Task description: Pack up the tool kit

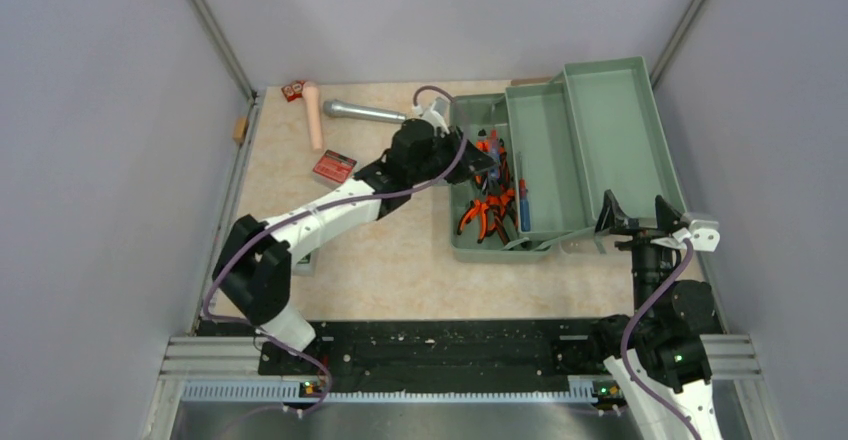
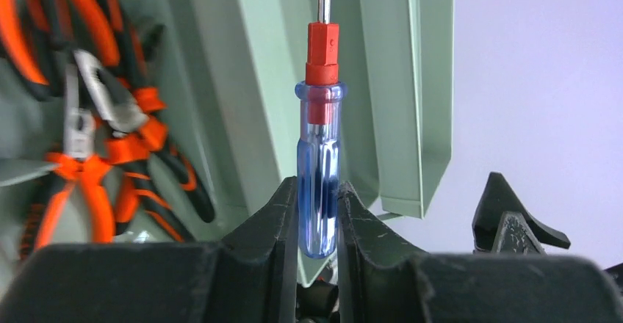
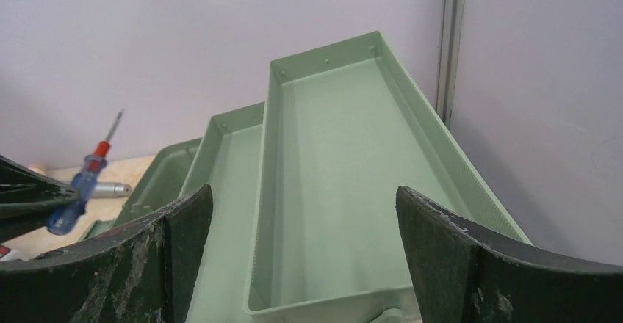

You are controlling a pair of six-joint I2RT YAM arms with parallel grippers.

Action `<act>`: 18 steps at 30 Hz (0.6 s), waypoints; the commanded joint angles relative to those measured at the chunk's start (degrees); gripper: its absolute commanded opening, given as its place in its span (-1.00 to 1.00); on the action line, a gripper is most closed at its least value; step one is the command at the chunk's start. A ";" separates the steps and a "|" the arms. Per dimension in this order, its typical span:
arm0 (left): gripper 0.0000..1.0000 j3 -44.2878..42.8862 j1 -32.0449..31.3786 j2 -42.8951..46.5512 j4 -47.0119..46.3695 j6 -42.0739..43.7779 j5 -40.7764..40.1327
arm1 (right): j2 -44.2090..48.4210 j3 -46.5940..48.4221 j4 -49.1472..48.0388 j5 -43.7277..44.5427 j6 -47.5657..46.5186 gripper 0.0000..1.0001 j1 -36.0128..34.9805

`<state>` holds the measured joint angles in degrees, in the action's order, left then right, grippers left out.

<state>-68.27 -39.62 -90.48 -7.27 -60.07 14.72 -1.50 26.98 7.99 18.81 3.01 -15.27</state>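
Left wrist: left fingers [image 2: 275, 224] clamp blue screwdriver [image 2: 317, 183] above toolbox [image 2: 400, 81]; right fingers [image 3: 180, 242] wide.

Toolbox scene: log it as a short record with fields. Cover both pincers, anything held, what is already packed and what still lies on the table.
left pincer: shut on the blue-handled screwdriver, gripped at the handle end, above the toolbox
right pincer: open, holding nothing, facing the folded-out trays
already packed: orange-and-black pliers in the bottom compartment
trays: nothing visible inside in the right wrist view
on the table: flat red box, silver microphone
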 commanded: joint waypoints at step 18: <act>-0.26 -16.77 -14.69 -15.57 4.52 -3.11 -7.16 | 0.71 0.48 -1.71 0.30 -0.38 0.87 -0.84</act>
<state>-81.10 -53.10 -105.51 -4.47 -63.92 10.13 -1.48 26.98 8.01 18.81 3.01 -15.27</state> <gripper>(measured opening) 0.309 0.932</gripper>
